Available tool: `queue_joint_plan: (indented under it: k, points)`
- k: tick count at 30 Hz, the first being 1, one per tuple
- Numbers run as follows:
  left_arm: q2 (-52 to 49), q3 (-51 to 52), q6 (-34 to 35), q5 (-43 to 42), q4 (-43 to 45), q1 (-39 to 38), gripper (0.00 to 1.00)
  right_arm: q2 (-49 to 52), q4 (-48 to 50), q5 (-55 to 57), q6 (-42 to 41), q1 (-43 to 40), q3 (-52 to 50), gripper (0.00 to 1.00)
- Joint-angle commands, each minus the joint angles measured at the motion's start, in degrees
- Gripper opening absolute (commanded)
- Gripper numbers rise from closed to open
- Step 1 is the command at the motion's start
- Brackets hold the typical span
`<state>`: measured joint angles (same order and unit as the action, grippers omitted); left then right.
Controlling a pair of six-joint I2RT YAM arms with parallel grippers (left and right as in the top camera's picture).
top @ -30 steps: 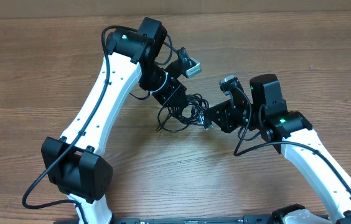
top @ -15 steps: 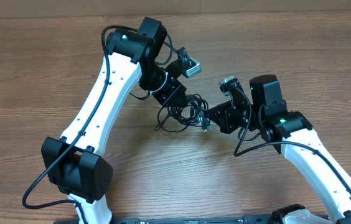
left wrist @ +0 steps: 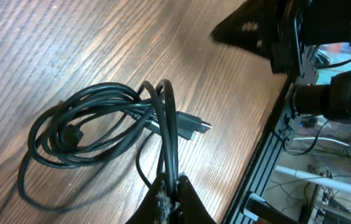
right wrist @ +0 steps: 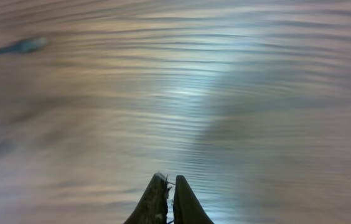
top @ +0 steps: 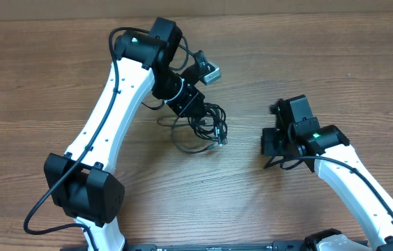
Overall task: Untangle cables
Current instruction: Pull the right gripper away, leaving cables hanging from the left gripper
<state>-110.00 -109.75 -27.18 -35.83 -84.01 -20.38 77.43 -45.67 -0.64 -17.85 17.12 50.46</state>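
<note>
Thin black cords (top: 209, 120) (left wrist: 139, 118) hang in a loose, messy coil above the wood, left of centre, one loop pulled upright. Plug tips look silvery, I think.

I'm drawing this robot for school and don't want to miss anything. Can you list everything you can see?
cables: one tangled bundle, number of cords unclear, black, above the middle of the table
plug: at least one, black with a silvery tip, sticking out of the bundle
table: one, brown wood, under everything
left arm: one, white and black, reaching to the bundle
right arm: one, white and black, apart from the bundle
left gripper: one, black, shut on a loop of the cables
right gripper: one, black, shut, holding nothing, over bare table
</note>
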Motion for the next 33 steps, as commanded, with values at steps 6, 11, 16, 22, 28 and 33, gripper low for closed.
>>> queue_joint_plan:
  k: [6, 11, 16, 22, 28, 33]
  points:
    - [-0.15, -0.11, 0.2, -1.46, 0.15, 1.14, 0.04, -0.15, 4.61, -1.22, -4.61, 0.0, 0.39, 0.18]
    - [-0.15, -0.11, 0.2, -1.73, 0.26, 0.74, 0.04, -0.15, 12.24, -31.04, 4.33, 0.02, 0.39, 0.33]
    - [-0.15, -0.11, 0.35, -3.19, 0.26, 0.74, 0.04, -0.15, 14.86, -42.4, 8.52, 0.02, 0.39, 0.35]
    - [-0.15, -0.11, 0.17, -5.79, 0.7, 0.74, 0.05, -0.15, 14.53, -41.66, 8.79, 0.02, 0.39, 0.38]
    - [-0.26, 0.46, 6.62, 8.98, 2.1, 0.74, 0.04, -0.15, 12.94, -34.16, 8.72, 0.02, 0.39, 0.37]
    - [-0.26, 4.15, 13.55, 16.94, 5.49, 0.76, 0.57, -0.15, 10.21, -28.89, 8.72, 0.02, 0.39, 0.37]
